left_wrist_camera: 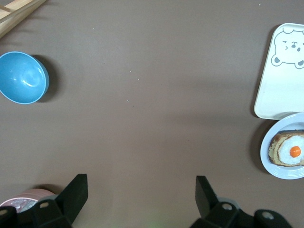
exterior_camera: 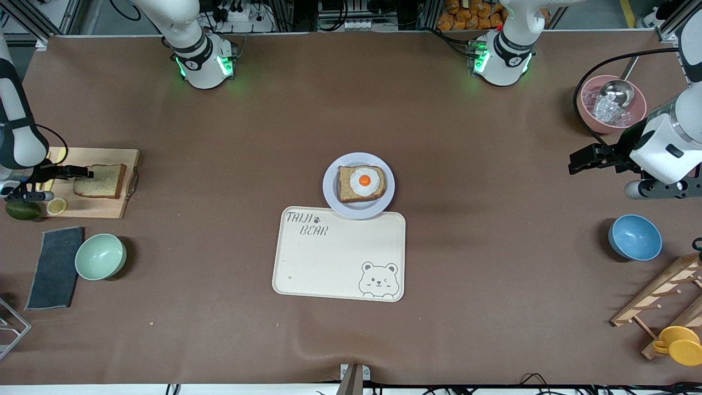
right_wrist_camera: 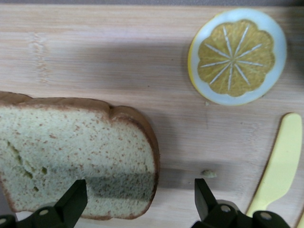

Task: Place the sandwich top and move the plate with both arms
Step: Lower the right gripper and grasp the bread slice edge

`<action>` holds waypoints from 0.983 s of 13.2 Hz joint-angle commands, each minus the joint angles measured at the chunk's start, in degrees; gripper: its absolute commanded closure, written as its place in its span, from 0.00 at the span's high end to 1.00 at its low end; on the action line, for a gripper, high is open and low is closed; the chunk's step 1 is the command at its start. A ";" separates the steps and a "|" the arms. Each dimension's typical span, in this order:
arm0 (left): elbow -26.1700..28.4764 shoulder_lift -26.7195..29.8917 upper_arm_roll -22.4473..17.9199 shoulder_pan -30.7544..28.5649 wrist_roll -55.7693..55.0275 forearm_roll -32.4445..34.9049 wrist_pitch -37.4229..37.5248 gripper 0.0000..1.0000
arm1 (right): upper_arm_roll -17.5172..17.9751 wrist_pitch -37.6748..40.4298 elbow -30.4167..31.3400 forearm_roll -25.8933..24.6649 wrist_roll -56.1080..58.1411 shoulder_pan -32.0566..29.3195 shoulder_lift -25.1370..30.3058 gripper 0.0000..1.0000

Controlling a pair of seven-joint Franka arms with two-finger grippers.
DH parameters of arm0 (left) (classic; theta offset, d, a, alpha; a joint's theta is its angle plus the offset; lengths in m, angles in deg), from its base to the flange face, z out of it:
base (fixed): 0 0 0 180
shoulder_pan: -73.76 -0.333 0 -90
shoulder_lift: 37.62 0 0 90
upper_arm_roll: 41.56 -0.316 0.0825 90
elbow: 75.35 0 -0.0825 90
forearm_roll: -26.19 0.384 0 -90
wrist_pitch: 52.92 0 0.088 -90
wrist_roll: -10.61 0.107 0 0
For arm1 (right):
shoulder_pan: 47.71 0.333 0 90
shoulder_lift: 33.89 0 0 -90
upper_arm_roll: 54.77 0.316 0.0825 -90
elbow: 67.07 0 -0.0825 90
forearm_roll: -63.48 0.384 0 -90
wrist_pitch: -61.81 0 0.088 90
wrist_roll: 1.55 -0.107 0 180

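Lining up right gripper (right_wrist_camera: 137, 202), jaws spread, over sandwich top (exterior_camera: 100, 181) crust edge | left gripper (left_wrist_camera: 141, 197) spread, waiting; I'd go right arm

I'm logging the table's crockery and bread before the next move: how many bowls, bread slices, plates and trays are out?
Bowls: 3 (mint green bowl, blue bowl, pink bowl)
Bread slices: 2 (sandwich top, egg-topped slice)
Plates: 1 (plate)
Trays: 1 (bear-printed tray)
Total: 7
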 commanded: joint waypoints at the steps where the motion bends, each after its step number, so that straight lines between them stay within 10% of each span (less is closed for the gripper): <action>1: -0.31 0.19 0.16 0.03 -0.40 1.09 0.56 1.00 | 0.15 -0.25 0.34 -0.45 -1.39 -0.25 0.23 1.00; 5: -0.31 0.19 0.16 0.12 -0.40 1.09 0.56 1.00 | 0.24 0.01 0.17 -0.37 -1.48 -0.52 0.23 0.03; 13: -0.31 0.10 0.16 0.12 -0.40 1.09 0.65 1.00 | 0.41 1.84 -0.09 -0.37 -0.60 -0.78 0.93 0.00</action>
